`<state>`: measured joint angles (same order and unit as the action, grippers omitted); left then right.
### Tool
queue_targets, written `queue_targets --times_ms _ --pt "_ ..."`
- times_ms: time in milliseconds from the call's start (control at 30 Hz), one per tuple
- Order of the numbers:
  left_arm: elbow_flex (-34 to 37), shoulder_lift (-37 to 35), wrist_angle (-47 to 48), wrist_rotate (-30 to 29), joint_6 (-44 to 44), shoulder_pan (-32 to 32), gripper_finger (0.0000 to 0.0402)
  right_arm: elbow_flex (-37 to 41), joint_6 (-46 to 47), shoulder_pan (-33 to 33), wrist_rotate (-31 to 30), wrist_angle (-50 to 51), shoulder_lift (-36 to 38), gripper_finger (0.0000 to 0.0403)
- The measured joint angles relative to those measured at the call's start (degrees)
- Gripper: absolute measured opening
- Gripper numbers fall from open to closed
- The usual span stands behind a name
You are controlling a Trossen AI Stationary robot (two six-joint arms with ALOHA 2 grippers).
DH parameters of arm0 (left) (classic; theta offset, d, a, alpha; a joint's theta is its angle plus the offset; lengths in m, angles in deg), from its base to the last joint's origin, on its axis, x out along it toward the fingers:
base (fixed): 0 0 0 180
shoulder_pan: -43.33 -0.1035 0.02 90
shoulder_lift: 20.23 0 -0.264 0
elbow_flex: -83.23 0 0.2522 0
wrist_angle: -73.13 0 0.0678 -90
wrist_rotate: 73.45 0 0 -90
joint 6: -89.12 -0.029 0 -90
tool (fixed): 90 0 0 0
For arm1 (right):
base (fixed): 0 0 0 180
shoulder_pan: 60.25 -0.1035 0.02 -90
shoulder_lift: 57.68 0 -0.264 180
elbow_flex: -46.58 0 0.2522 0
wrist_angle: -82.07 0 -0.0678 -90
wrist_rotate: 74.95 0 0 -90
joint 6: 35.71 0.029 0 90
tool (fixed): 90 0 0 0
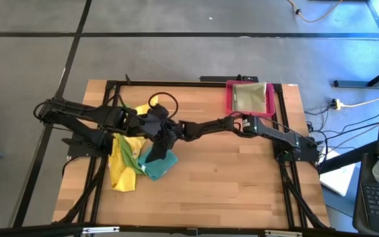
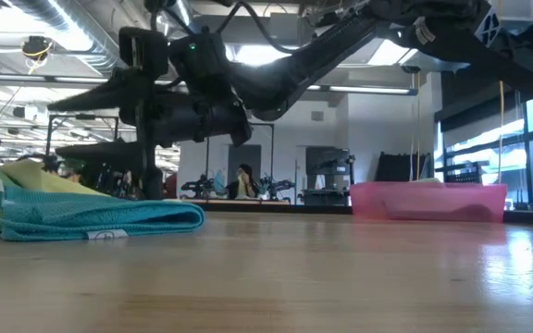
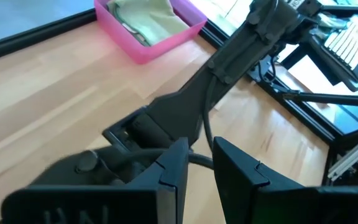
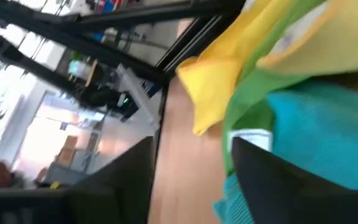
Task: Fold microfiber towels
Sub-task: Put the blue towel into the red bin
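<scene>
Left arm reaches in from the worktop's left edge; left gripper (image 1: 151,122) hangs over the towel pile, jaws nearly together with a thin gap, nothing seen between them in the left wrist view. Below and a little nearer lies the pile: yellow towel (image 1: 120,164) farthest left, running near-to-far along the left side, green towel (image 1: 131,157) peeking out between, teal towel (image 1: 158,166) on the right of the heap. In the low view the teal towel (image 2: 100,218) lies flat as a folded slab, long axis left-right, with the others bunched behind it at the left.

Right arm stretches across from the right edge, so both arms meet over the pile. Right gripper (image 1: 158,148) sits just above the teal towel, fingers about half open, holding nothing; its wrist view shows teal cloth right beside one finger and bare wood in the gap. Right gripper is nearer the teal towel; it is nearer the yellow one too.

Room to move: bare worktop right of the pile and toward the near edge. Far right corner holds the pink tray (image 1: 229,105) with the olive towel (image 1: 251,97) lying in it, well apart from the pile.
</scene>
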<state>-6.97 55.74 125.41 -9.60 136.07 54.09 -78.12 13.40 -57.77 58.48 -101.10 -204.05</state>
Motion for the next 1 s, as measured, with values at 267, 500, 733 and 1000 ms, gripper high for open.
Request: queue_targets --times_ms 267,500,733,1000 --pt "0.0 -1.9 4.4 0.1 -0.6 0.0 0.0067 0.0 4.7 1.0 13.4 4.1 0.0 0.0277" --pt "0.0 -7.7 14.2 1.4 0.8 0.6 0.0067 0.0 -3.5 3.2 27.5 18.3 0.1 0.0262" --pt "0.0 -13.6 14.3 -2.9 5.1 2.0 0.0067 0.1 -9.9 6.7 31.8 21.6 0.9 0.0258" --pt "0.0 -15.3 13.2 -3.7 5.2 2.1 0.0067 0.1 -9.1 12.0 25.5 24.0 0.9 0.0258"
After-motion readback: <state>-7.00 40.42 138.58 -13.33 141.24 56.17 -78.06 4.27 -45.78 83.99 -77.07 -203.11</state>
